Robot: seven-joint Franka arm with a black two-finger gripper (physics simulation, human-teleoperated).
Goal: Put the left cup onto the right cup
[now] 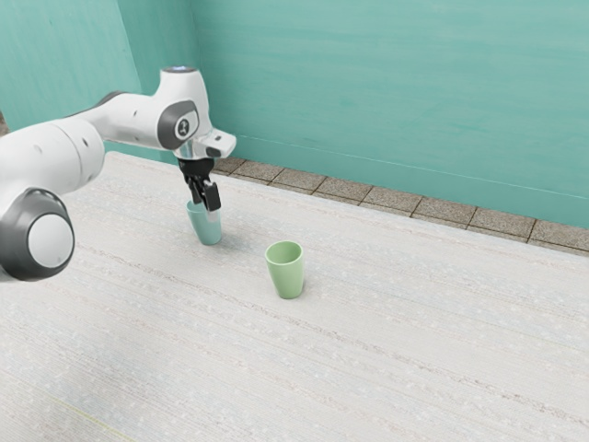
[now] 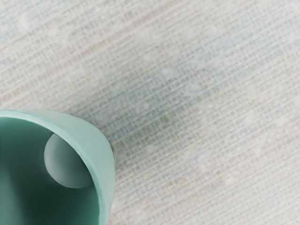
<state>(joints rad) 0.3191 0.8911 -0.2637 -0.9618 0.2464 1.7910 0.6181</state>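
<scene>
A bare strip of table (image 1: 247, 256) is left between the teal cup (image 1: 206, 230) and the green cup (image 1: 285, 268). The green cup's mouth is left open from above; the teal cup's rim is crowded by the gripper (image 1: 207, 203).

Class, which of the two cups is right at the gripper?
The teal cup, at the exterior view's left; the gripper is at its rim. The light green cup stands apart.

Pincer (image 1: 208, 203) is hanging at the rim of the teal cup (image 1: 205, 228), which is standing on the table (image 1: 423, 331). Light green cup (image 1: 286, 271) is standing upright nearby, toward the exterior view's right.
</scene>
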